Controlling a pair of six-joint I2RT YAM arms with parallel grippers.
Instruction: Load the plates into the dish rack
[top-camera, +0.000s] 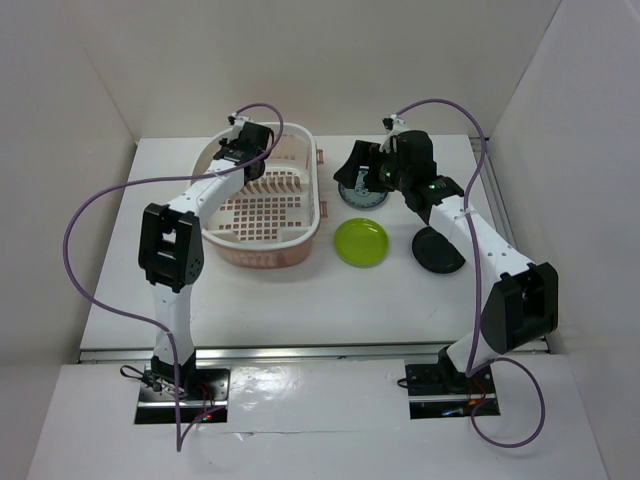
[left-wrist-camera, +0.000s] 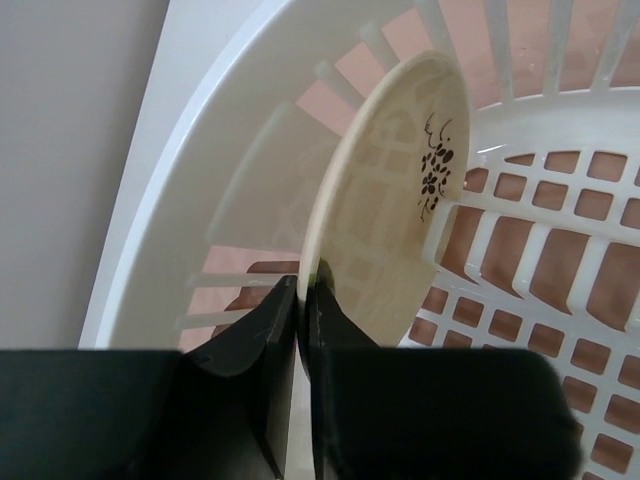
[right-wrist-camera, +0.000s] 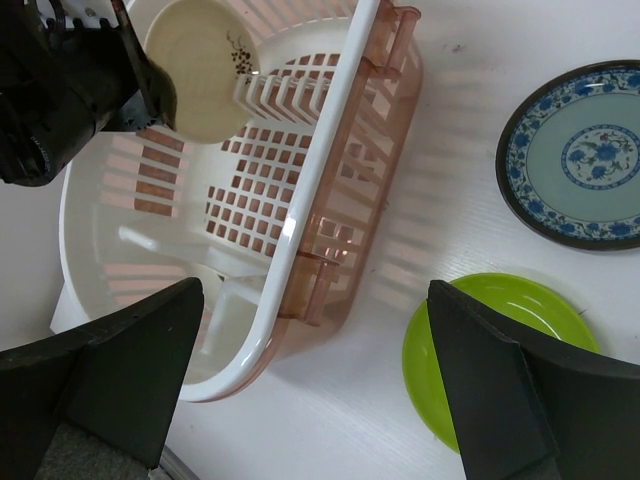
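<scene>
Stiff, slick, likely breakable, the cream plate (left-wrist-camera: 395, 200) is pinched by its rim in the almost-closed left hand (left-wrist-camera: 305, 290), upright at the far end of the rack (left-wrist-camera: 185, 155).

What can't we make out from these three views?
- Top view: the left gripper hides the cream plate; the right arm covers part of the black plate.
- Left wrist: can't tell whether the fingers pinch the cream plate's rim or merely flank it; its base in the dish rack is behind the fingers.
- Right wrist: patterned plate cut by the right edge; green plate partly behind the right gripper; black plate out of frame.
</scene>
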